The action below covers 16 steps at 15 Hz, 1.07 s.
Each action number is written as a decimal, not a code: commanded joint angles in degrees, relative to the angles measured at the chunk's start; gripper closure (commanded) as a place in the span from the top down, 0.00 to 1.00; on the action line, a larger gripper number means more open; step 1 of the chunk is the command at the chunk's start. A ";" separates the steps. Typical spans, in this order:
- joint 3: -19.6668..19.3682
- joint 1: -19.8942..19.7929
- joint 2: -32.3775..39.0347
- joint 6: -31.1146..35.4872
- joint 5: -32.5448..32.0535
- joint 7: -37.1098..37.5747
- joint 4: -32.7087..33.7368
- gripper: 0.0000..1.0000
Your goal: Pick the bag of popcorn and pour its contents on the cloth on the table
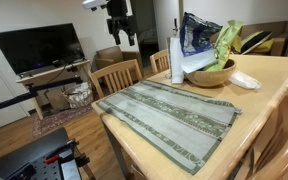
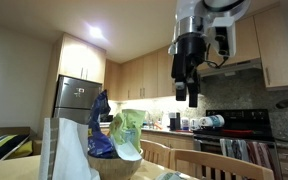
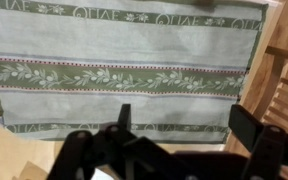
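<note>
One relation governs the coming move: the bag of popcorn [image 1: 225, 44] lies well apart from the jaws, off to the side and lower; the jaws hang high over the cloth [image 3: 124, 70], spread wide and holding nothing, with the fingers [image 3: 124, 116] pointing straight down at it in the wrist view; the bag does not show in that view at all. In both exterior views the green bag stands propped in a wooden bowl [image 1: 212, 76] at the far end of the counter [image 1: 269, 100], just beyond the long edge of the cloth; its long axis runs roughly upright with a lean, crumpled top uppermost; a blue-and-white bag [image 1: 196, 32] stands touching it, and a white paper bag [image 1: 176, 58] stands just beside the bowl. The popcorn itself is not visible. My judgement: the arm must travel toward the bowl and drop, taking the green bag's upper part while clearing the blue one; no pick is begun.
</note>
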 commanded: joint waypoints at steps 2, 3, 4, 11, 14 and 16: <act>-1.48 -1.69 6.28 4.60 -1.29 4.73 7.53 1.00; -1.73 -1.94 7.51 4.91 -0.37 4.20 8.96 1.00; -2.05 -2.09 8.82 7.47 -1.18 4.67 9.84 1.00; -4.92 -2.43 17.46 22.10 -4.40 8.28 14.80 1.00; -7.72 -1.99 20.68 25.39 -7.86 13.58 17.18 1.00; -9.83 -1.53 22.56 26.45 -10.50 16.95 18.91 1.00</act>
